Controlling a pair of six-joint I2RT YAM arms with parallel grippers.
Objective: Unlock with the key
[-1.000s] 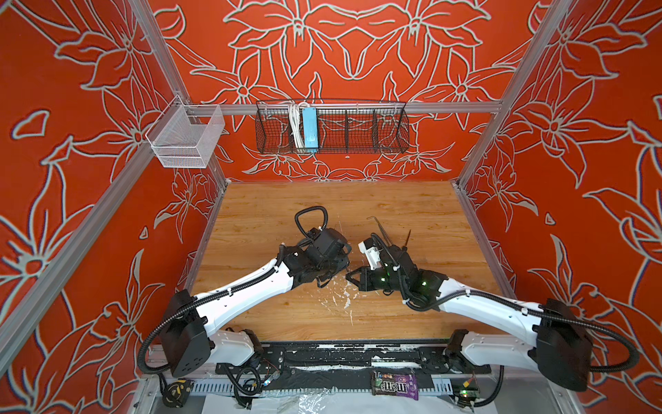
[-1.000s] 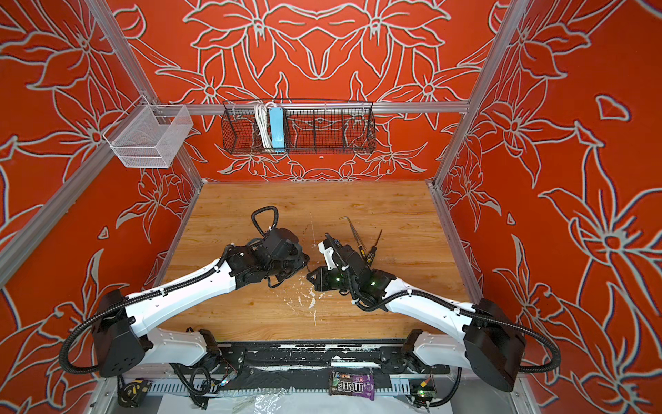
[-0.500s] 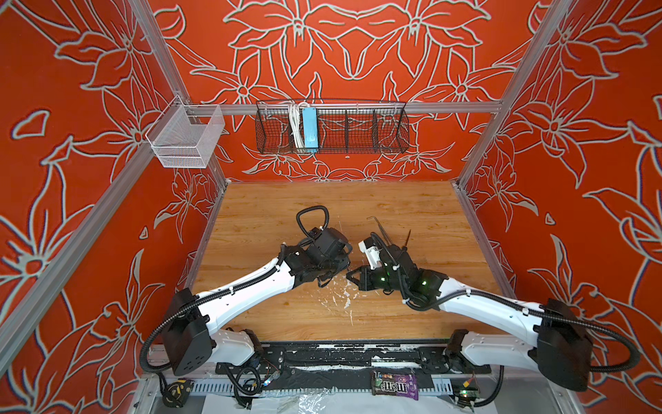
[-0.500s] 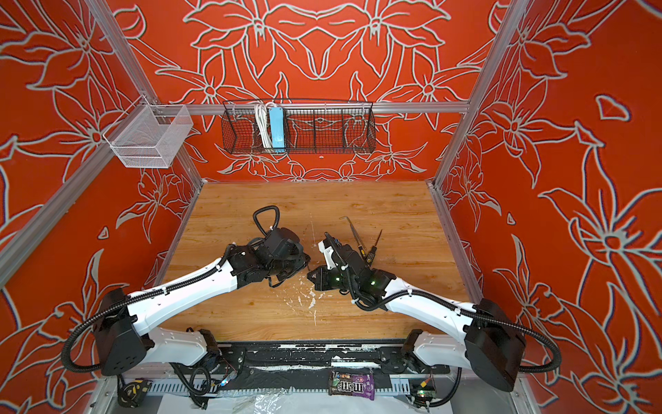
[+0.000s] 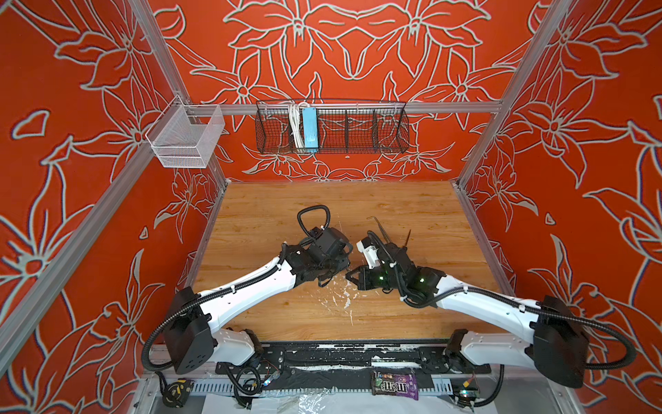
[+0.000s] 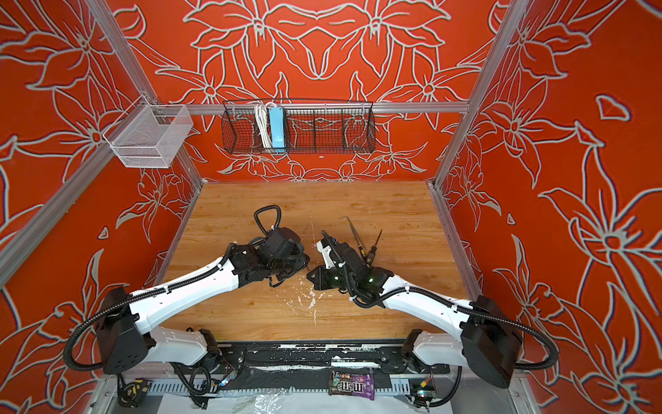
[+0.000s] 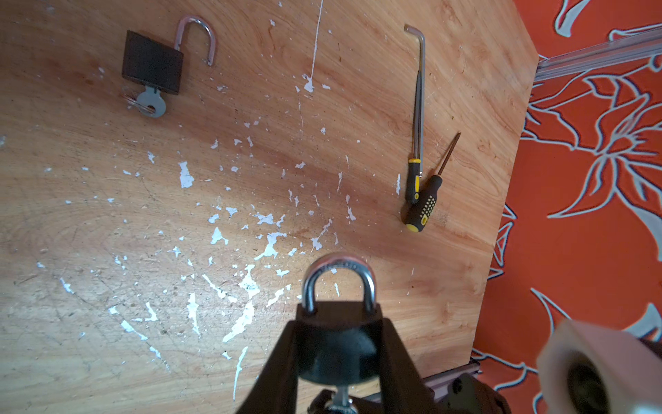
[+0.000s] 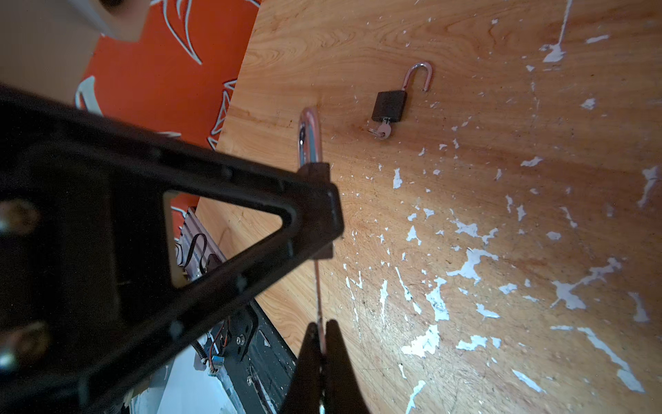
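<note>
My left gripper (image 7: 339,324) is shut on a black padlock (image 7: 336,310) with a closed silver shackle (image 7: 338,267), held above the table. The right gripper (image 8: 321,333) is shut on a thin silver key (image 8: 317,286). Its blade runs into the underside of that padlock, and the key's stem (image 7: 342,394) shows below the lock body. In both top views the two grippers (image 5: 340,268) (image 5: 353,277) meet tip to tip over the middle of the wooden table (image 5: 394,312), and the padlock and key are hidden beneath them. A second black padlock (image 7: 152,62) (image 8: 388,105) lies on the table with its shackle open and a key in it.
Two black-and-yellow screwdrivers (image 7: 422,206) and a long hex key (image 7: 422,89) lie on the table right of the grippers. On the back wall hangs a black wire basket (image 5: 331,125), and on the left wall a white mesh basket (image 5: 186,138). A candy packet (image 5: 394,385) lies on the front rail.
</note>
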